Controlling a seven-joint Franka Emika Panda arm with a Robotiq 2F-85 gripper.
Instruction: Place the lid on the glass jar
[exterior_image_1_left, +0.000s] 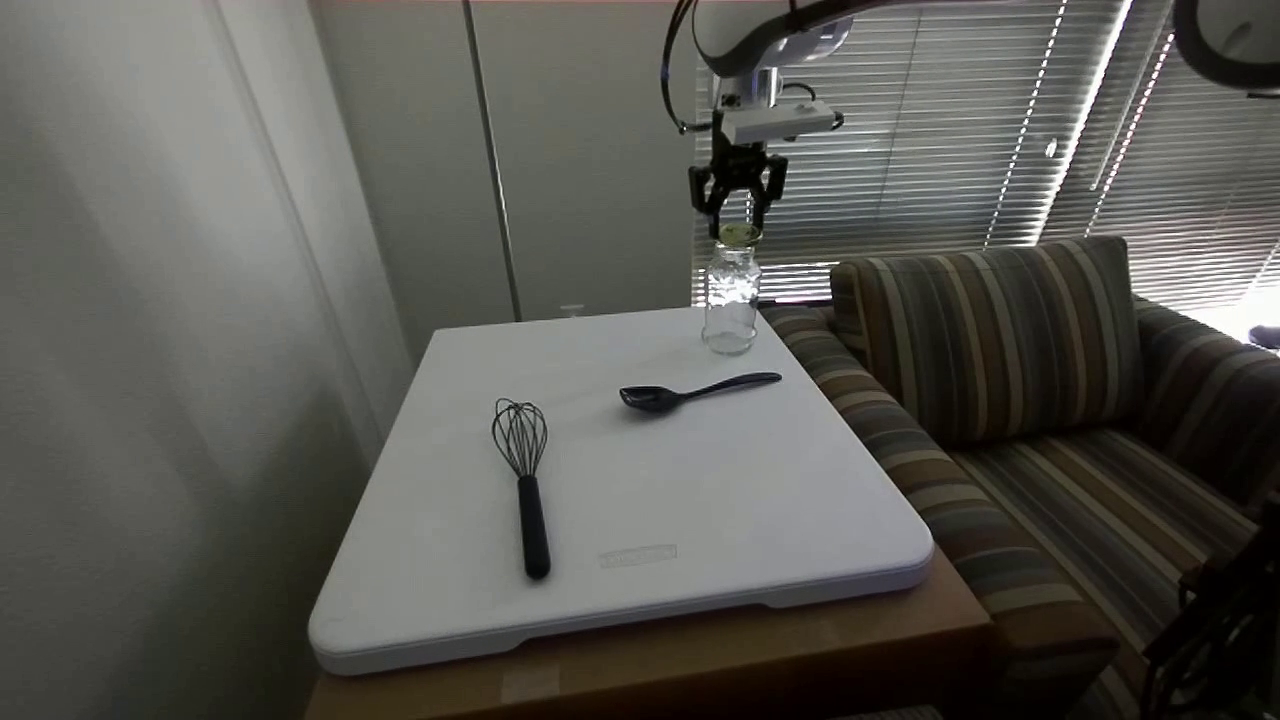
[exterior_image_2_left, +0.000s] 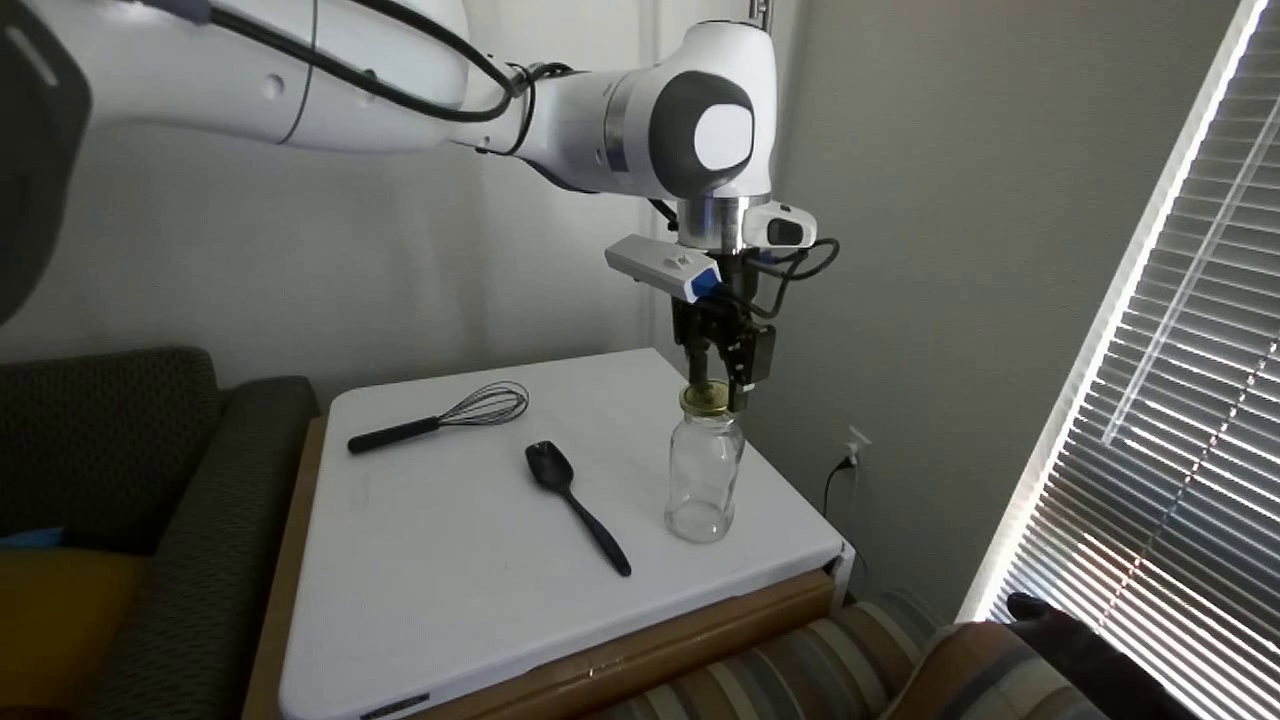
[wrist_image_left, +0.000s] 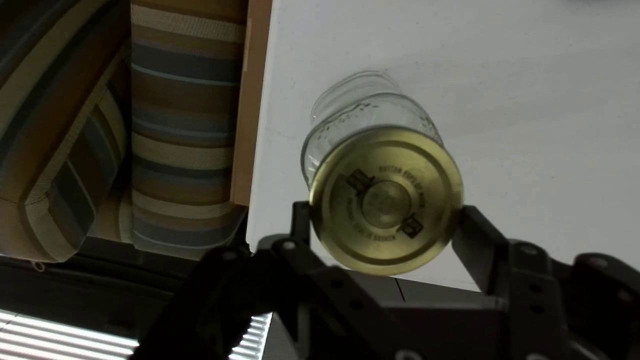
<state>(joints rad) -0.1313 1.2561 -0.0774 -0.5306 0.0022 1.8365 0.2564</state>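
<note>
Firmly gripped by its rim, a flat, round, gold-yellow metal lid (wrist_image_left: 386, 202) sits between the dark fingers (wrist_image_left: 482, 240) of the black two-fingered gripper (exterior_image_1_left: 737, 222); in the wrist view the fingertips touch opposite sides of the disc. Its printed face is turned up towards the wrist camera, with a small round panel at the centre and two dark patches around it. Directly beneath stands a clear, cylindrical glass jar (exterior_image_2_left: 703, 480) with a narrower neck, near one corner of a white rectangular board (exterior_image_1_left: 700, 480). In both exterior views the lid is at the jar's mouth, covering it; whether it is fully seated there cannot be told.

On the same board lies a black spoon (exterior_image_2_left: 573, 497) with a long handle, the tip of that handle nearer the jar than the bowl is. Farther from the jar lies a whisk with thin dark wire loops and a black handle (exterior_image_1_left: 529, 490), its loops towards the spoon. The board rests on a brown, box-like base (exterior_image_1_left: 700, 642), with a couch in striped fabric (exterior_image_1_left: 1000, 400) alongside. A white and grey robot arm (exterior_image_2_left: 580, 120) carries the gripper from above. In an exterior view, slatted window blinds (exterior_image_1_left: 920, 130) hang behind the couch.
</note>
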